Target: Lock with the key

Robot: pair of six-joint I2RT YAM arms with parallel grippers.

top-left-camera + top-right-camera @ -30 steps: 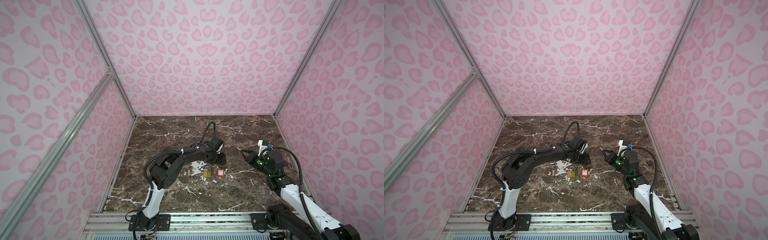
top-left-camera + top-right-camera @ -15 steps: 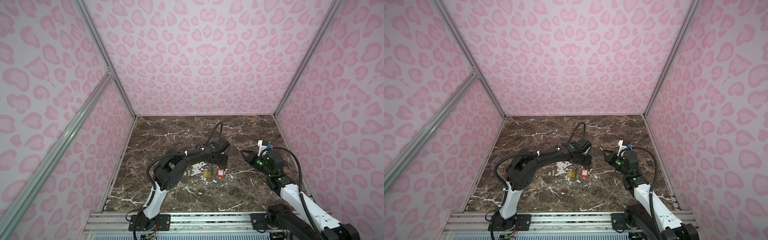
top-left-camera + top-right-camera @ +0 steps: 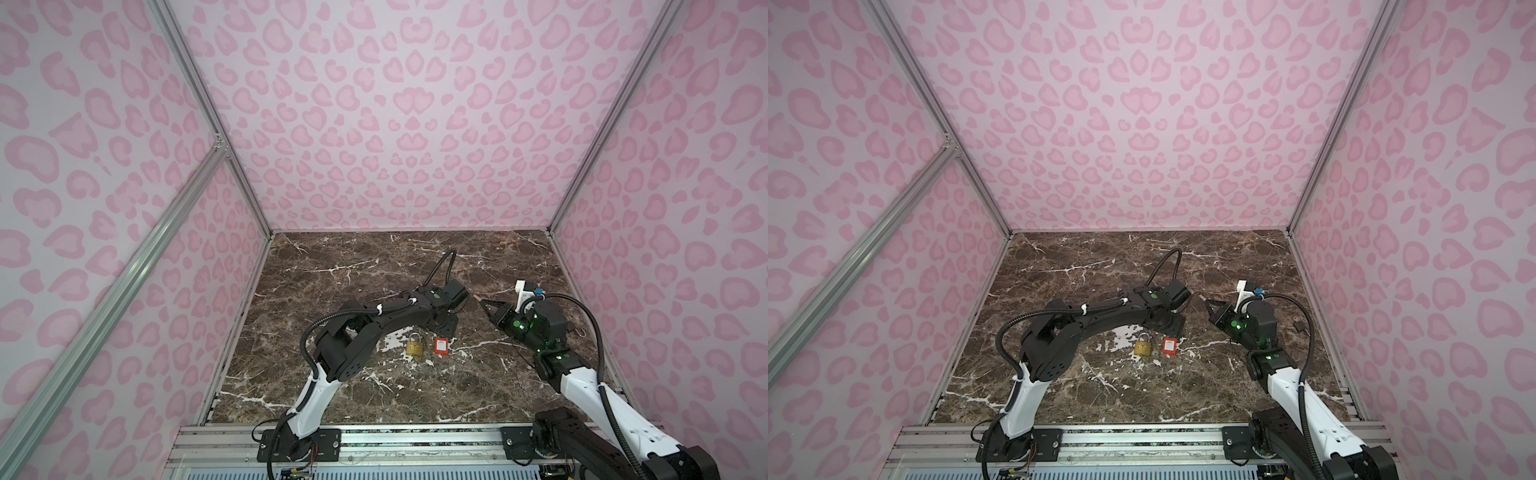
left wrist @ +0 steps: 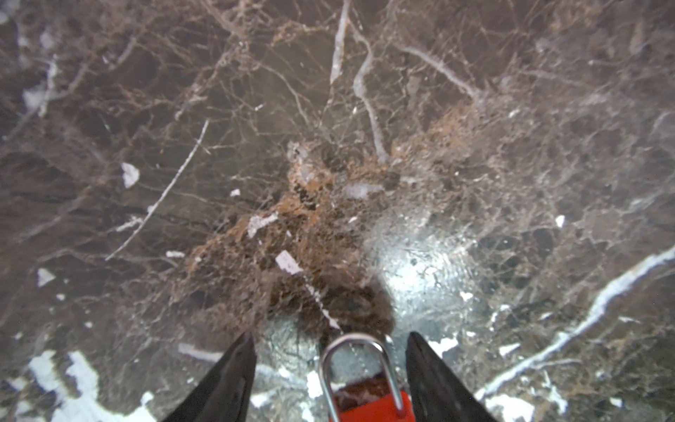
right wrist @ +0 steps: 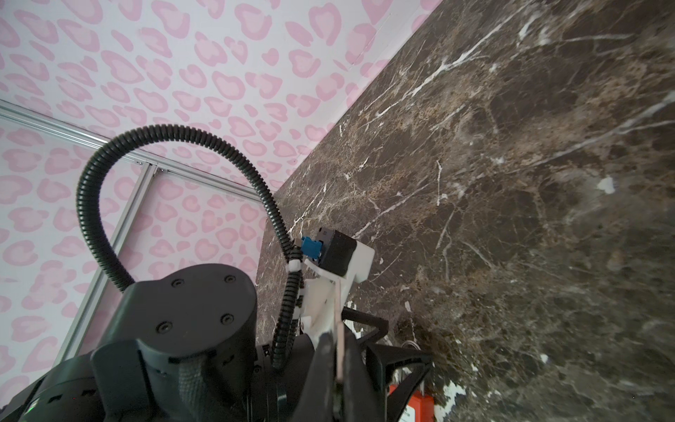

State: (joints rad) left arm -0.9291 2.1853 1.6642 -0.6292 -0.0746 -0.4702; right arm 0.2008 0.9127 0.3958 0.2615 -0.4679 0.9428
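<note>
Pale wall panels printed with pink leopard spots point(image 3: 395, 124) stand left, far and right. Silver aluminium frame struts point(image 3: 143, 249) line the corners, and one crosses the left wall diagonally. Dark brown marble-look floor, white-veined point(image 3: 353, 257). Slotted aluminium rail point(image 3: 415, 436) along the near edge. Bright glare patch point(image 4: 412, 270) on the marble.

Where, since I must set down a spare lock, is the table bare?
Bare: far table, from back wall to left gripper and right gripper; near strip, from brass lock and red lock to front rail. Crowded: the middle, around locks and grippers.
</note>
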